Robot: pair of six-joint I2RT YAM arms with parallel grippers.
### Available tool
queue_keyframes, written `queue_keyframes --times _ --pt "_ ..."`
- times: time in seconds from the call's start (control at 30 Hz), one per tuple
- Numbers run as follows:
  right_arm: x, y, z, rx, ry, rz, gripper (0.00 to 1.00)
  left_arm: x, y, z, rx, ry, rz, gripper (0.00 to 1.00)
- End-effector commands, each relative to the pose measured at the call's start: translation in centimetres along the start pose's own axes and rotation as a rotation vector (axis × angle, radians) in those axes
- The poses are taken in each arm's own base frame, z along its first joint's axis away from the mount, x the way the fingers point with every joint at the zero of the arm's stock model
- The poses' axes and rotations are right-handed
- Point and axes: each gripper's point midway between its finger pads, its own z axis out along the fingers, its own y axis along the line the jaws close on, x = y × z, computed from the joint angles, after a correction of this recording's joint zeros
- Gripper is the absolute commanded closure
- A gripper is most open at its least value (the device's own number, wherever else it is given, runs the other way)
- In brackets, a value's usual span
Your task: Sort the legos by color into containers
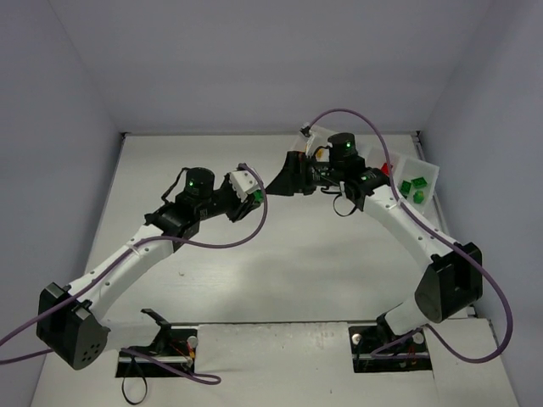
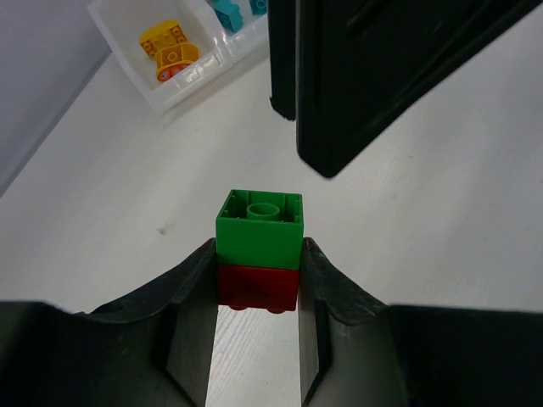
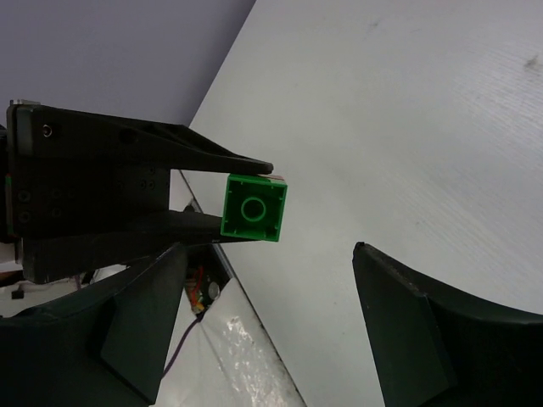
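My left gripper (image 2: 257,284) is shut on a small stack of two legos, a green brick (image 2: 259,229) on a red brick (image 2: 257,288), held above the table. In the top view this stack (image 1: 254,196) shows at the left gripper (image 1: 253,192), mid-table. My right gripper (image 3: 270,248) is open and empty, pointing at the green brick (image 3: 254,208), which sits just beyond its fingertips. In the top view the right gripper (image 1: 282,180) is close to the right of the stack. The tray of containers (image 1: 430,172) holds green legos (image 1: 413,187) at back right.
The left wrist view shows the tray (image 2: 161,100) with yellow-orange legos (image 2: 170,52) in one compartment and teal legos (image 2: 229,13) in the one beside it. The right gripper's black fingers (image 2: 365,76) hang close above the stack. Walls bound the table on three sides.
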Motion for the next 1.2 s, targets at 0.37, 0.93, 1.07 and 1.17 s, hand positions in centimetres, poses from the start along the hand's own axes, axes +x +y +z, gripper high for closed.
queue_keyframes --times 0.37,0.93,1.07,1.17 --pt "0.1 2.9 2.9 -0.079 0.018 -0.040 0.28 -5.0 0.0 -0.8 -0.014 -0.138 0.110 0.99" --pt "0.3 0.4 3.1 0.059 -0.035 -0.081 1.00 -3.0 -1.3 -0.6 0.028 -0.092 0.098 1.00" --pt "0.1 -0.1 1.9 0.081 -0.061 -0.087 1.00 -2.4 -1.4 -0.5 0.030 -0.077 0.092 1.00" --pt "-0.5 -1.1 0.4 0.099 -0.086 -0.080 1.00 -1.8 -1.6 -0.4 0.036 -0.061 0.084 1.00"
